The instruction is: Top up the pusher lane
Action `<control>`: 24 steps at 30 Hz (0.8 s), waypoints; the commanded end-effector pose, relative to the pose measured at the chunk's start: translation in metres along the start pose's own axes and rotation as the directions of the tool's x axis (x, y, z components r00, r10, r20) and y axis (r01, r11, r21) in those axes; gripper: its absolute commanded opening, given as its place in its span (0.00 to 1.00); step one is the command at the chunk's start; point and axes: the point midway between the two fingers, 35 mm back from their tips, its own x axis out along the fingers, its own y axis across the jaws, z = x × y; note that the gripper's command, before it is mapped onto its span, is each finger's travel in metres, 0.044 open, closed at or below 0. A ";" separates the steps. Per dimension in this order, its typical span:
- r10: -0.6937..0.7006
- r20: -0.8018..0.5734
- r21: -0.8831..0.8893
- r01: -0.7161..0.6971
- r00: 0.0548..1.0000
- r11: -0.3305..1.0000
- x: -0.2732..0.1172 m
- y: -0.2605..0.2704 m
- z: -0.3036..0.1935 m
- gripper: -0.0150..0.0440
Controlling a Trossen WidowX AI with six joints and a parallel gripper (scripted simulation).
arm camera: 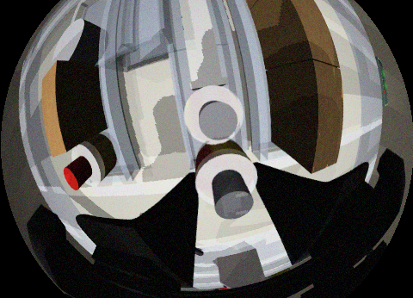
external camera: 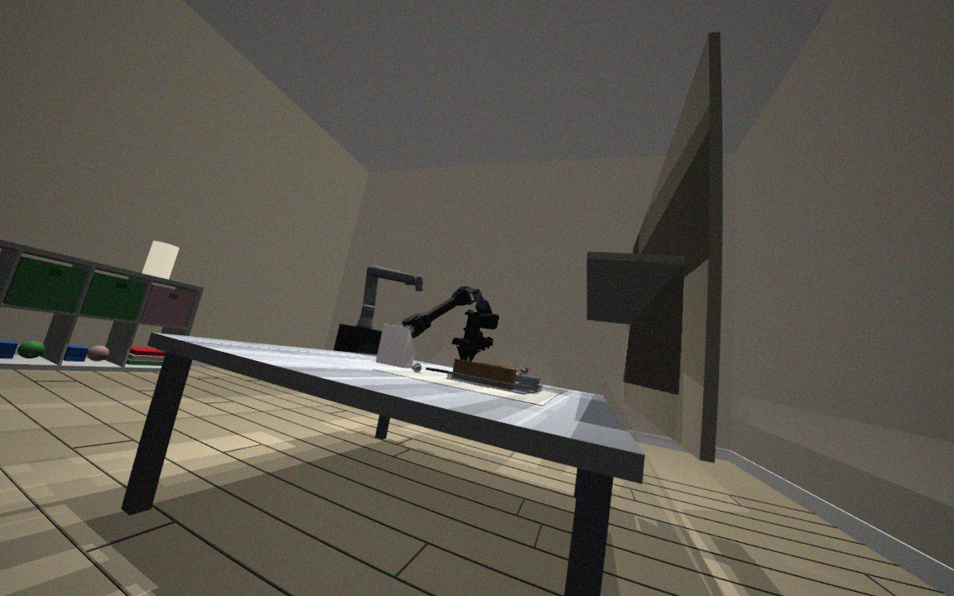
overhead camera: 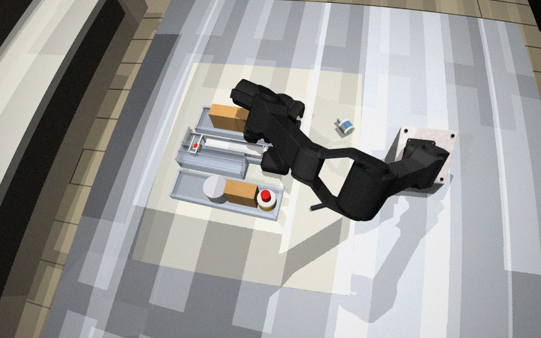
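My gripper is shut on an upright jar with a dark grey cap, white shoulder and dark red band, at the front of the sprung lane. A jar with a white shoulder and grey cap stands in that lane, directly behind the held one; they touch or nearly touch. The pusher's frame with a red mark is near the lane's rear. The front stop, the held jar's base and whether it rests on the lane floor are hidden. Another loose jar, white with a blue label, lies on its side.
One neighbouring lane holds a white cylinder, an orange-brown box and a red-capped jar. Orange-brown boxes stand close on the sprung lane's other side. A dark rod lies near the arm.
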 end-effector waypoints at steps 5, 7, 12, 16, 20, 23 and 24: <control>0.003 0.026 -0.017 -0.003 1.000 1.000 -0.005 0.003 0.012 0.25; 0.003 0.026 -0.017 -0.003 1.000 1.000 -0.005 0.003 0.013 0.25; 0.003 0.026 -0.017 -0.003 1.000 1.000 -0.006 0.003 0.014 0.25; 0.003 0.026 -0.017 -0.003 1.000 1.000 -0.006 0.003 0.016 0.25; 0.003 0.026 -0.017 -0.003 1.000 1.000 -0.006 0.003 0.017 0.25; 0.003 0.026 -0.018 -0.003 1.000 1.000 -0.007 0.003 0.018 0.25; 0.003 0.026 -0.018 -0.003 1.000 1.000 -0.007 0.003 0.019 0.25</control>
